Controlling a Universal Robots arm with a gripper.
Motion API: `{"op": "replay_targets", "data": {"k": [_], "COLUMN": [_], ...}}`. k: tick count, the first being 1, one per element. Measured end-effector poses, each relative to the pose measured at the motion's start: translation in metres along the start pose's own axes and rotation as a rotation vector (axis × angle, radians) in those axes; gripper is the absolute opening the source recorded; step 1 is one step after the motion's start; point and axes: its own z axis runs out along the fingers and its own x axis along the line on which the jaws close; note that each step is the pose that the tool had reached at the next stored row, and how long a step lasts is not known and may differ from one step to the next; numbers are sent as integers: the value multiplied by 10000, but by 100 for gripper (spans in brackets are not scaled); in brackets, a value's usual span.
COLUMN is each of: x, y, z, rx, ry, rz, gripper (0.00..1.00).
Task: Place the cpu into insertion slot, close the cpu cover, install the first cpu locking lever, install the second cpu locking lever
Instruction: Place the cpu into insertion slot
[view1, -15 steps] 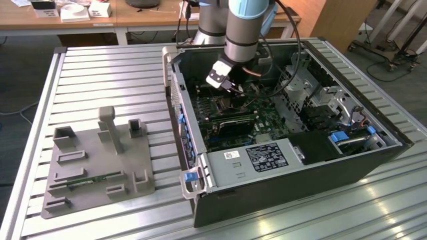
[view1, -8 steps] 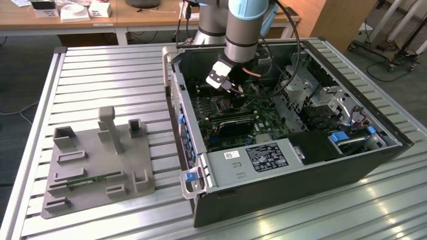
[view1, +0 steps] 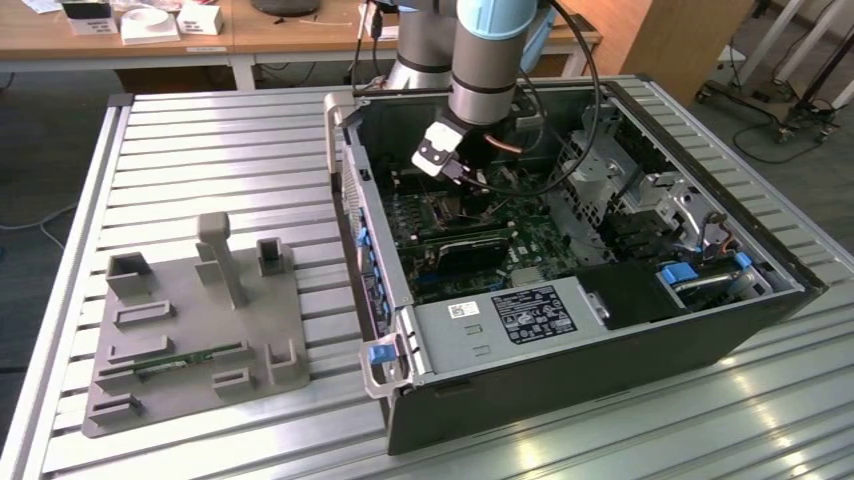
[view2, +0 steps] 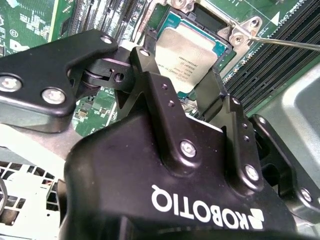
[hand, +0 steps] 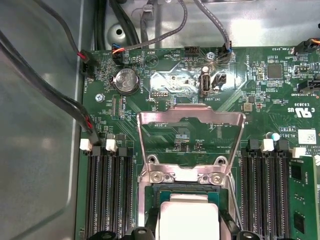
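Second wrist view: the gripper (view2: 184, 70) jaws clasp the cpu (view2: 187, 50) by opposite edges, squarely over the insertion slot (hand: 186, 176), with the cpu cover (hand: 190, 122) raised.

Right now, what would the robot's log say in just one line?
gripper: shut on the cpu | cpu: at the insertion slot | cpu cover: raised open | place: inside the computer case

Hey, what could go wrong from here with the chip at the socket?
One: the gripper holds the cpu at the insertion slot; released tilted or off-square, it may not seat. Two: the cpu cover stands open close by; it might swing down onto the gripper.
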Motion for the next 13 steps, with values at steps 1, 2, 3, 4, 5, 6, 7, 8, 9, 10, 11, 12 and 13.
{"op": "replay_targets", "data": {"k": [1,2,3,4,5,6,7,8,9,10,11,12,13], "x": [0,0,1,0,0,0,0,0,1,0,0,0,0], "y": [0,0,0,0,0,0,0,0,0,0,0,1,2], "z": [0,0,0,0,0,0,0,0,0,0,0,0,-1], "rx": [0,0,0,0,-1,-1,-1,-1,-1,-1,0,1,-1], "ry": [0,0,-2,-3,-3,-4,-3,-4,-3,-4,-4,4,19], "rz": [4,13,30,50,54,55,56,58,58,59,60,61,61], "gripper": [54,54,54,54,54,54,54,54,54,54,54,54,54]}}
